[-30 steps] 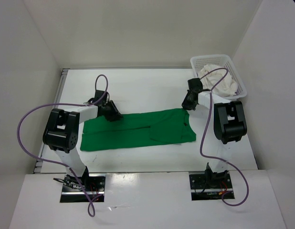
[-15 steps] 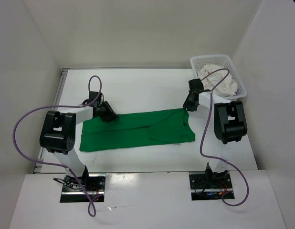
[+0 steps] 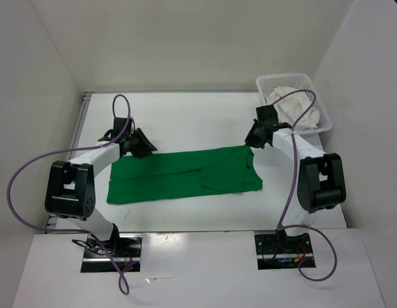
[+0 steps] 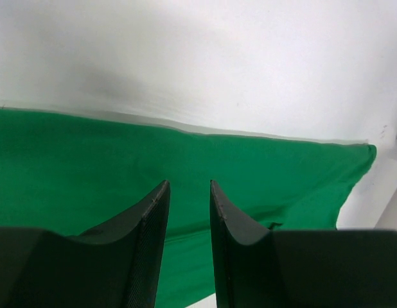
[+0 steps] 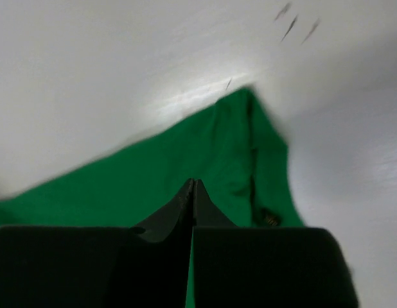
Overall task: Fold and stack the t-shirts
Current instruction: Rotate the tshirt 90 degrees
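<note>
A bright green t-shirt [image 3: 185,174] lies flat on the white table as a long folded strip. My left gripper [image 3: 141,144] hovers at its far left corner. In the left wrist view this gripper [image 4: 189,186] stands open above the green t-shirt [image 4: 89,167], with nothing between its fingers. My right gripper [image 3: 252,137] is at the strip's far right corner. In the right wrist view, which is blurred, the right gripper [image 5: 193,183] is shut, tips together, over the green cloth [image 5: 237,147]; no cloth shows between them. A white t-shirt [image 3: 293,108] lies crumpled in the basket.
The white mesh basket [image 3: 312,81] stands at the back right corner, just behind my right arm. White walls close in the table on three sides. Purple cables loop from both arms.
My left gripper has drawn back and to the left, towards the shirt's far left corner. The right arm's elbow has swung out to the right, its gripper staying near the far right corner.
</note>
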Controlling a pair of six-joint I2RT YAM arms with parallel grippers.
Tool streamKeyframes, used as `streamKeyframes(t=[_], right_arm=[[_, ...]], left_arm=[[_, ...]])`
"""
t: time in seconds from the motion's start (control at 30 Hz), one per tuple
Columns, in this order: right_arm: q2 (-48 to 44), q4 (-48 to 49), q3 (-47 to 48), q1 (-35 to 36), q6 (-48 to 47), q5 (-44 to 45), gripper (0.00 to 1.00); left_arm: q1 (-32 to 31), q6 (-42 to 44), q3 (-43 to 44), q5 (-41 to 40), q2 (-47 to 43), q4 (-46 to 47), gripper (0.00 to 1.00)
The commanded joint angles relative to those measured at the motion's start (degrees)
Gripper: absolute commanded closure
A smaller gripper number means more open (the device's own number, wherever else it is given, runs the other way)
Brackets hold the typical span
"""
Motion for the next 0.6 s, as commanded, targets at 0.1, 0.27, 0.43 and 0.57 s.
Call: streamKeyframes(t=[0.1, 0.27, 0.43, 0.57], right_arm=[[-2.5, -0.4, -10.0, 10.0, 6.9, -7.2, 0.98], [0.1, 2.0, -13.6, 12.0, 9.7, -7.8, 0.98], [11.4, 2.5, -3.2, 12.0, 7.7, -7.1, 0.98], [28.0, -1.1, 19.1, 12.0, 4.7, -7.1, 0.98]], left_arm=[[0.3, 3.8, 3.9, 8.1, -2.0, -2.4, 0.61], [-5.2, 9.9, 12.4, 8.7, -3.6, -8.8, 0.61], [-5.2, 9.9, 11.1, 9.5, -4.1, -8.2, 0.61], [-5.2, 9.9, 8.4, 11.1, -4.7, -8.2, 0.61]])
